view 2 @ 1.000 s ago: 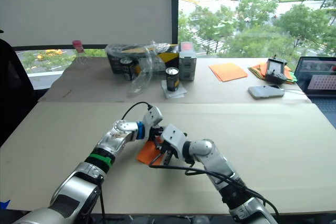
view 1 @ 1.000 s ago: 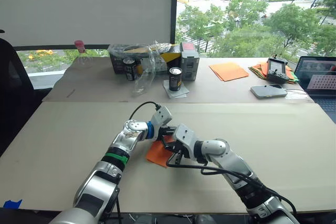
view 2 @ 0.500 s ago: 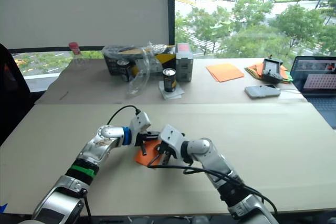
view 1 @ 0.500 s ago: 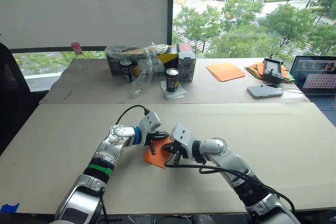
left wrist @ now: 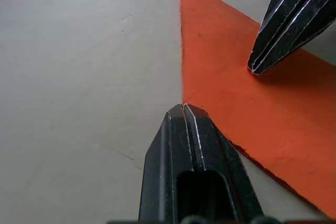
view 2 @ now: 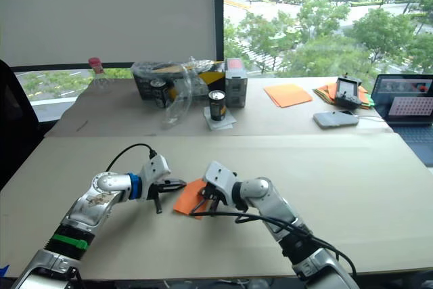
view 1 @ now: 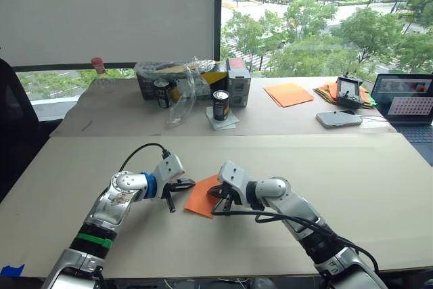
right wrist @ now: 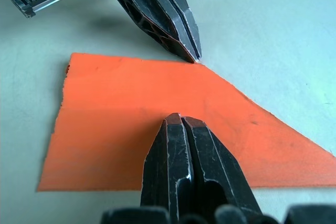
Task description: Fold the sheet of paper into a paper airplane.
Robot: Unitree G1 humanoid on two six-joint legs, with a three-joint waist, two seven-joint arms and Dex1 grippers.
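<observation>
Both claws are closed to a point with nothing gripped. Left gripper has its joined tips set at the left edge of the folded orange sheet of paper, at a corner where two edges meet, as its own wrist view shows. Right gripper rests its pressed-together tips on top of the sheet, pinning it to the near table.

That sheet lies flat in the middle of the near table between the two grippers, already folded into a wedge with one slanted edge. At the far right, on the other table, lie a stack of orange sheets and a multicoloured paper bundle.

Paper like this is likely very light, thin and limp; it should slide easily on the smooth tabletop and crumple or tear if pinched hard. Best hold is probably one closed tip pressing down mid-sheet as an anchor while the other works under a free edge or corner to lift a flap, then runs along the fold to crease it.
</observation>
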